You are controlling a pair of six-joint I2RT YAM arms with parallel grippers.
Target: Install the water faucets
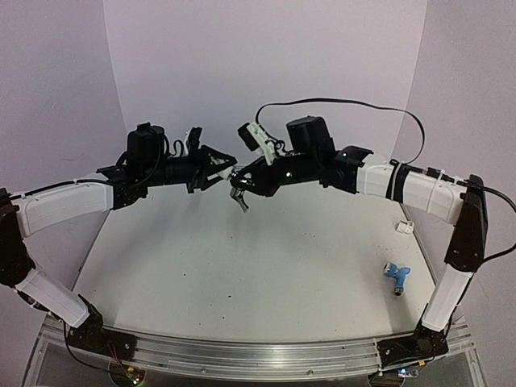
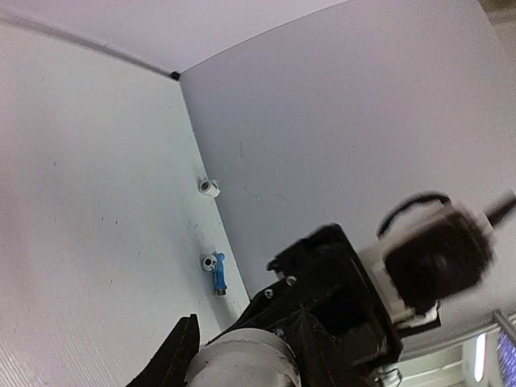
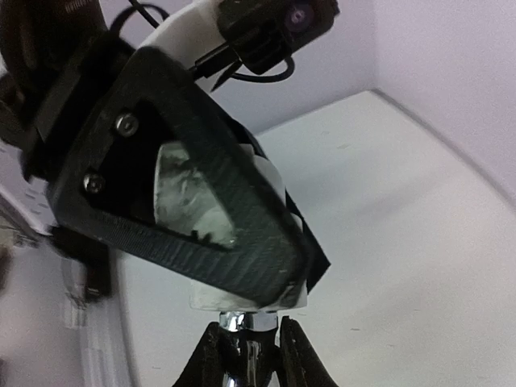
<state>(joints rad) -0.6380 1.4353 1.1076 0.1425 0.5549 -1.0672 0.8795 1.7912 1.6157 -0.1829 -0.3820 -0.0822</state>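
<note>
My right claw (image 3: 248, 363) is pinched tight on the shiny silver metal faucet (image 3: 242, 324), mid-air. That wrist cam shows the stubby white cylinder fitting (image 3: 242, 300) touching its end, with my left claw (image 1: 224, 174) clamped on it. The light blue faucet (image 2: 216, 270) lies well apart on the worktop (image 1: 242, 274), other views only.

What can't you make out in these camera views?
The left gripper: left wrist view's bottom edge cuts off its jaws; grip unclear.
The silver faucet: right wrist view, mostly behind the right gripper's black fingers and past the bottom edge.
The blue faucet: too small in both views to show its threads.
</note>
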